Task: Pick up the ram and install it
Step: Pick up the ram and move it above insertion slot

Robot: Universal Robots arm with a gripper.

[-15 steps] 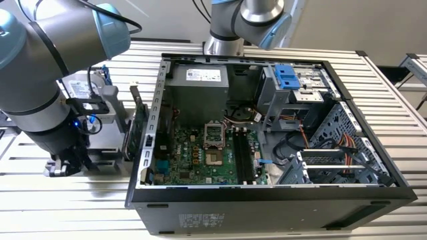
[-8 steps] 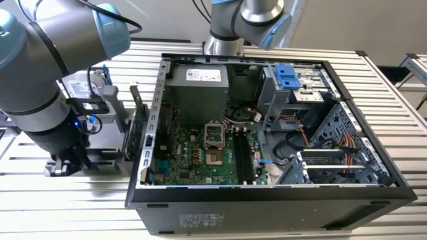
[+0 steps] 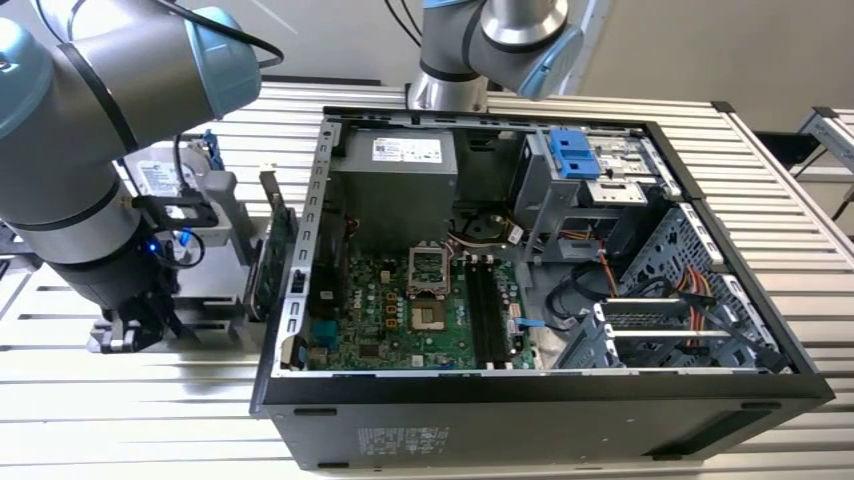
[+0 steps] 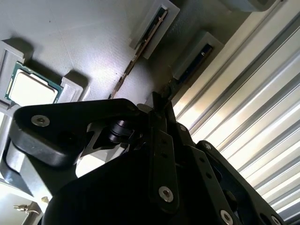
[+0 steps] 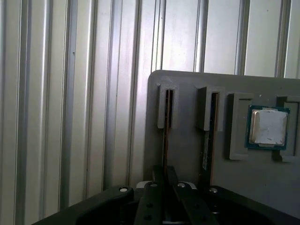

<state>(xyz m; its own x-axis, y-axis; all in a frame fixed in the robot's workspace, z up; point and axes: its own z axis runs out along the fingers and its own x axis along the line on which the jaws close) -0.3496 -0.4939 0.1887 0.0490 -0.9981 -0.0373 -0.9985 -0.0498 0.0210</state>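
Note:
In both wrist views, two thin ram sticks stand on edge in slots of a grey holder [image 5: 187,154]. My gripper [image 5: 165,172] sits over the ram [image 5: 165,140] nearest the holder's edge by the slatted table. Its two dark fingers press on either side of that stick, which still rests in its slot. In the second wrist view the same ram [image 4: 199,58] runs down to the gripper [image 4: 164,96]. In the exterior view the gripper [image 3: 130,335] is low over the holder at the exterior view's left, outside the open computer case [image 3: 300,300], whose dark memory slots [image 3: 487,315] lie on the green motherboard.
The second ram stick [image 5: 214,136] stands one slot over, and a processor chip [image 5: 268,126] lies in a pocket beyond it. A silver hard drive [image 3: 167,172] and an upright expansion card [image 3: 275,250] stand on the holder beside the case. A second arm's base [image 3: 447,90] is behind the case.

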